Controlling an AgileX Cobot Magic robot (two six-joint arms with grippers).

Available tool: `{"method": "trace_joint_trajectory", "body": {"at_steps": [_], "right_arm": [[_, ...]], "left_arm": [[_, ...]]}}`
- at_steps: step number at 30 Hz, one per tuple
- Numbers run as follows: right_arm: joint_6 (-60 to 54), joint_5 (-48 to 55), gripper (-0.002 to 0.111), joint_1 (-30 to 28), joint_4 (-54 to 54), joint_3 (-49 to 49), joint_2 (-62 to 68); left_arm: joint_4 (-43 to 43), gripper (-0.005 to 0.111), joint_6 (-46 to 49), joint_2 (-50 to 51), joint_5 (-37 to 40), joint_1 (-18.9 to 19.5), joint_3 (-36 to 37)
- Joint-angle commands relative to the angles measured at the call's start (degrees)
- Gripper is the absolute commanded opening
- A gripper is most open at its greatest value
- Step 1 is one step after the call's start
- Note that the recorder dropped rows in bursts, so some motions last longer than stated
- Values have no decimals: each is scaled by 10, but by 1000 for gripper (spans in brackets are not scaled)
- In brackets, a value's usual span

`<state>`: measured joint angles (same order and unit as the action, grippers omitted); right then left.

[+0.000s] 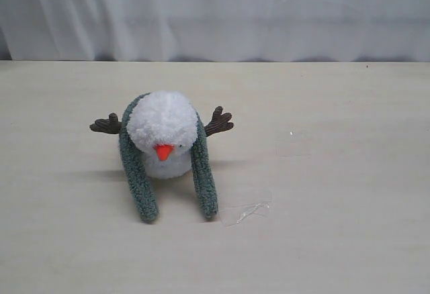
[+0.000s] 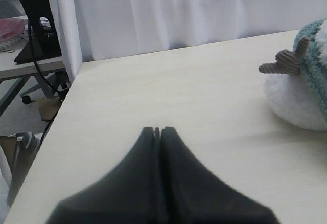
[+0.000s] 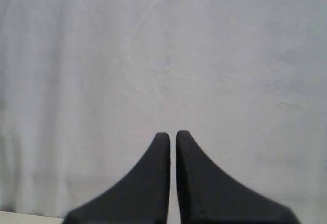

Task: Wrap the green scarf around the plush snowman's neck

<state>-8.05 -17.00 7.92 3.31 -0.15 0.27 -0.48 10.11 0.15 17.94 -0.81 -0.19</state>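
Snowman (image 1: 162, 123): fluffy white plush, a round head ball above a white body ball; orange cone nose (image 1: 164, 152) points toward the near edge of the worktop (image 1: 336, 227); brown twig arms (image 1: 219, 121) spread out to either side.
Scarf (image 1: 203, 173): dull grey-green fuzzy knit strip, passed behind the head at the neck; both ends hang down in front, one on each side of the body, uncrossed.
Snowman location: upright on the worktop, a little toward the left edge from the middle.
Scarf location: on the snowman, touching both sides of the head; rounded tips rest on the worktop, pointing to the near edge.
Left tool (image 2: 157, 130): closed, fingertips pressed together, gripping nothing.
Left tool to snowman: over bare worktop near the left edge and the far left corner; snowman and scarf lie well apart from it, one twig arm turned toward it.
Right tool (image 3: 172, 133): closed, only a thin slit between the fingertips, gripping nothing.
Right tool to snowman: faces the white curtain (image 3: 163, 55); its place relative to the snowman cannot be told.
Clear scrap (image 1: 245, 212): thin, lying on the worktop just beside the scarf end nearer the right edge.
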Motion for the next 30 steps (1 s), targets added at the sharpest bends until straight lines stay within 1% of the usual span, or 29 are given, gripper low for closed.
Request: {"method": "trace_joint_trajectory", "body": {"at_steps": [1,6,9,21,25,30], "right_arm": [[8,24,4,-28,-14,2,-3],[-41,85,4,-63,-14,2,-3],[-48,134,4,-81,-16,2,-3],[-48,286,4,-81,-29,2,-3],[-19,331,4,-81,-29,2,-3],[18,355,4,-81,-29,2,-3]], "left_arm": [[-2,0,-3,-1,-5,1,2],[-2,0,-3,-1,-5,1,2],[-2,0,-3,-1,-5,1,2],[-2,0,-3,-1,-5,1,2],[-2,0,-3,-1,-5,1,2],[-2,0,-3,-1,-5,1,2]]}}
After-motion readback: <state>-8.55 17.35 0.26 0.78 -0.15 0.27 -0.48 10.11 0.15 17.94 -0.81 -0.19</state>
